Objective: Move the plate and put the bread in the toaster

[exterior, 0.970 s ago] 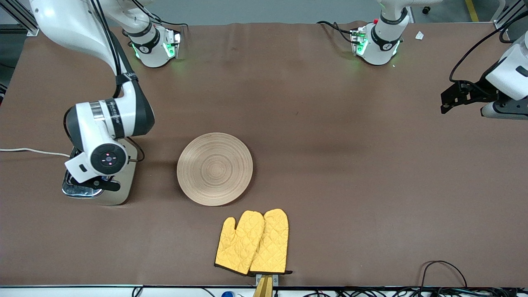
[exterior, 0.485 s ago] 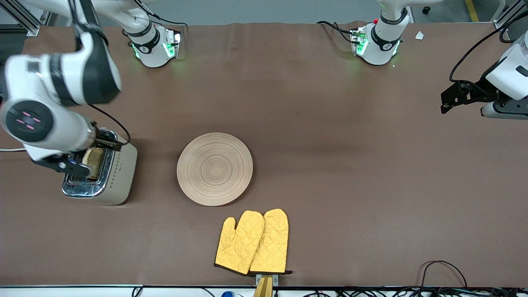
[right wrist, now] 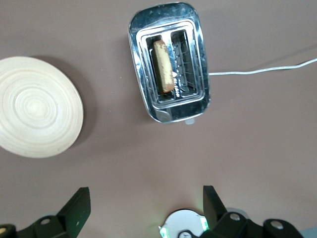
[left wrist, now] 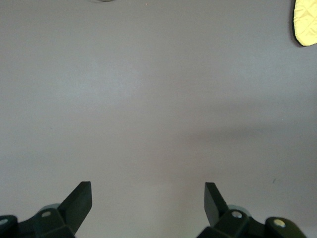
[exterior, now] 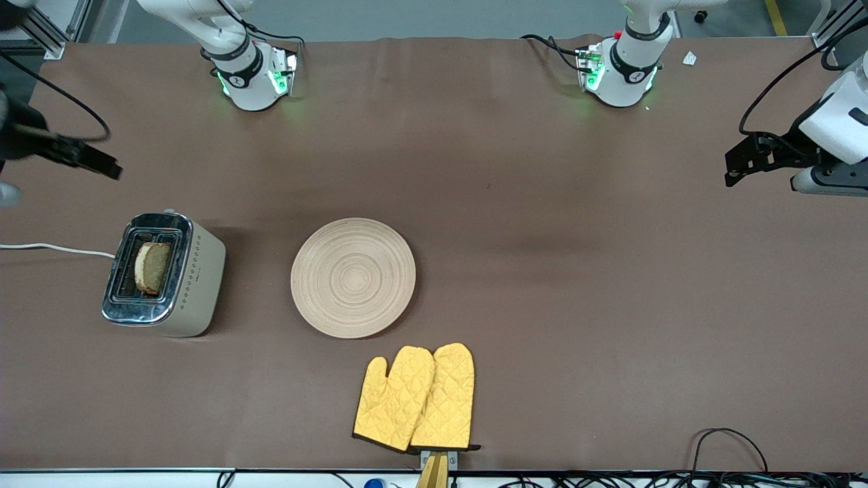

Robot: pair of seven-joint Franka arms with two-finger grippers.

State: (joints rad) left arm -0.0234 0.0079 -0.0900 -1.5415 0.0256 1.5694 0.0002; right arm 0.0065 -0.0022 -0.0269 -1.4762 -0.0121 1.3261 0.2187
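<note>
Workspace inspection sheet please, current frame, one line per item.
Surface: brown table, bare apart from the items below.
Job's things: bread standing in a slot of the toaster; plate beside it, nothing on it.
Clutter: yellow oven mitts, nearer the camera than the plate.
Grippers: right claw open, high over the toaster; left claw open, waiting over bare table.
Cables: white cord from the toaster.
Surroundings: two other white robot arms at the far edge of the table, black cables along the near edge.

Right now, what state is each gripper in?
Left gripper: open, holding nothing, over bare table.
Right gripper: open, holding nothing, above the table beside the toaster.
</note>
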